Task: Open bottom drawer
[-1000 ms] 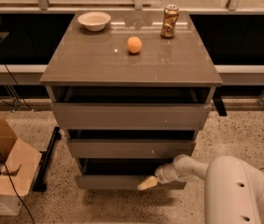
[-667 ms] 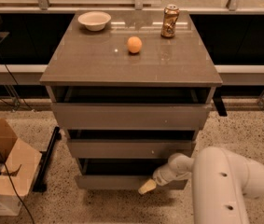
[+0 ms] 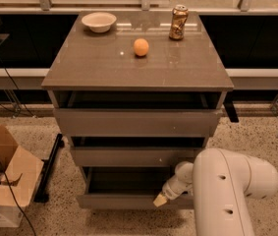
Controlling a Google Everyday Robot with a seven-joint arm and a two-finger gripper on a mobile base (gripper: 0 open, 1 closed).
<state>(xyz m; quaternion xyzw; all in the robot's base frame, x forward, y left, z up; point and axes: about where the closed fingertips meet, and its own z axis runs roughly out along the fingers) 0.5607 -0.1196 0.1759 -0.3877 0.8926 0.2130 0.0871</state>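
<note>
The bottom drawer (image 3: 119,200) is the lowest and narrowest of three grey-brown fronts in the cabinet. It stands pulled out a little, with a dark gap above its front panel. My gripper (image 3: 160,199) is at the right part of that front panel, its pale tip against the panel's top edge. My white arm (image 3: 227,191) fills the lower right and hides the drawer's right end. The middle drawer (image 3: 133,156) and the top drawer (image 3: 136,123) sit above it.
On the cabinet top (image 3: 104,68) are a white bowl (image 3: 99,21), an orange (image 3: 141,47) and a drink can (image 3: 179,22). An open cardboard box (image 3: 3,181) stands on the floor at the left, with a black bar (image 3: 50,168) beside the cabinet.
My arm has swung leftward and now covers more of the lower right. The gripper tip stays at the bottom drawer's front, slightly lower and right.
</note>
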